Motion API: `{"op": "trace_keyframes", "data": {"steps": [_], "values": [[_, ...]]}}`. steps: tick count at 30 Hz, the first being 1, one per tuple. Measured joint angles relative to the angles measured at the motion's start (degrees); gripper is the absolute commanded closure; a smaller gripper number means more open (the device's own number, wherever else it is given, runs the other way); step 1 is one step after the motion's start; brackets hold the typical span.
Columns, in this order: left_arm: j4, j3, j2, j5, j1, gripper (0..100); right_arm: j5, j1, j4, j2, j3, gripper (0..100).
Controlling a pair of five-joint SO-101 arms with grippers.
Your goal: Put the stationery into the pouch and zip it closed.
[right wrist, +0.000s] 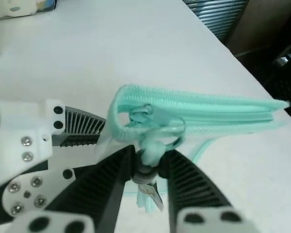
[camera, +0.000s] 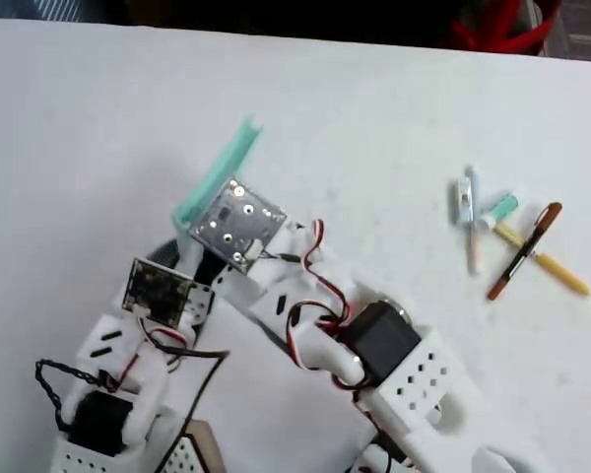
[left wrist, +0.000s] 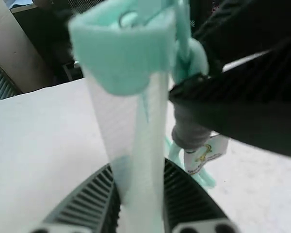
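White surface (camera: 374, 118) runs under 2 arms, with a dark strip of room along the far edge. The left hand (left wrist: 138, 171) is clamped shut on the clear side panel of 1 teal pouch (left wrist: 121, 53), holding it raised on edge off the surface between the 2 arms. The right hand (right wrist: 150, 158) is pinched closed on the zipper pull (right wrist: 148, 149), a teal bobble at the pouch's end with a small tag hanging beneath it. In the high view the pouch (camera: 215, 175) stands just beyond the 2 wrists. Well apart from it lies the stationery, 5 pieces as far as I can count: a white-and-blue piece (camera: 464, 200), a teal-capped marker (camera: 498, 208), a pale stick (camera: 474, 251), a brown pen (camera: 542, 225) and a yellow pen (camera: 561, 274), the brown pen crossing the yellow one.
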Motion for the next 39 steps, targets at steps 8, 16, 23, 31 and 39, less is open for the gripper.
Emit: {"op": "trace_keyframes", "data": {"steps": [8,16,23,31,39], "values": [[0.4,-0.7,0.0,0.5,-0.4,84,0.1,0.8,0.0,0.0,0.0,97.9],[7.3,-6.3,0.6,0.5,-0.8,82,0.1,4.3,-0.6,-0.1,0.0,98.0],[7.3,-13.4,0.9,0.4,1.0,82,0.1,4.5,-0.9,-0.3,0.7,98.0],[0.7,-14.3,0.9,0.6,5.3,86,-0.2,5.4,-1.6,-1.1,2.1,98.0],[-5.4,-9.6,0.1,0.6,5.4,87,-0.2,5.5,-1.9,-1.1,2.5,98.0]]}}
